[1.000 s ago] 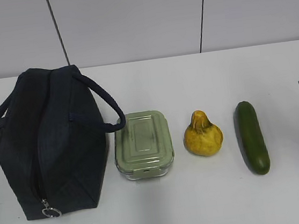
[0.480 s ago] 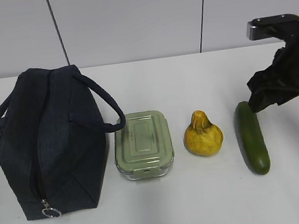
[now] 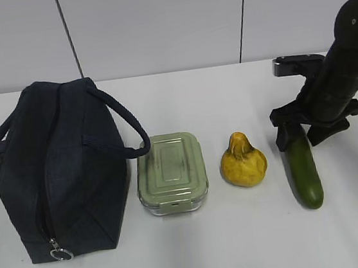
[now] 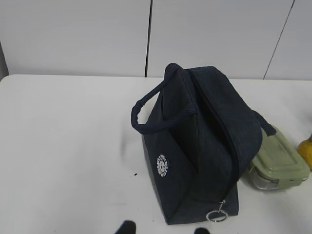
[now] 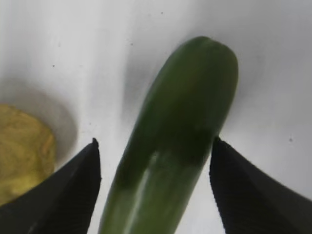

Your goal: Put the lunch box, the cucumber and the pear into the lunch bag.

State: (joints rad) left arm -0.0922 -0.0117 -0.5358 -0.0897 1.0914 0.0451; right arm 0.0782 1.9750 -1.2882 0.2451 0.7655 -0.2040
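White table point(image 3: 244, 249), end effector point(image 3: 305, 137) astride cucumber point(image 3: 303, 175), gaps either side.

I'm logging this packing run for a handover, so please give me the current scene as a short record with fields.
bag: lunch bag on the table's left side, zipped shut
lunch box: lunch box just right of the bag, lid on
pear: pear between box and cucumber
cucumber: cucumber lying flat on the table
right hand: right hand open, fingers straddling the cucumber's far end, not closed on it
left hand: left hand away from the bag, holding nothing
packed so far: nothing
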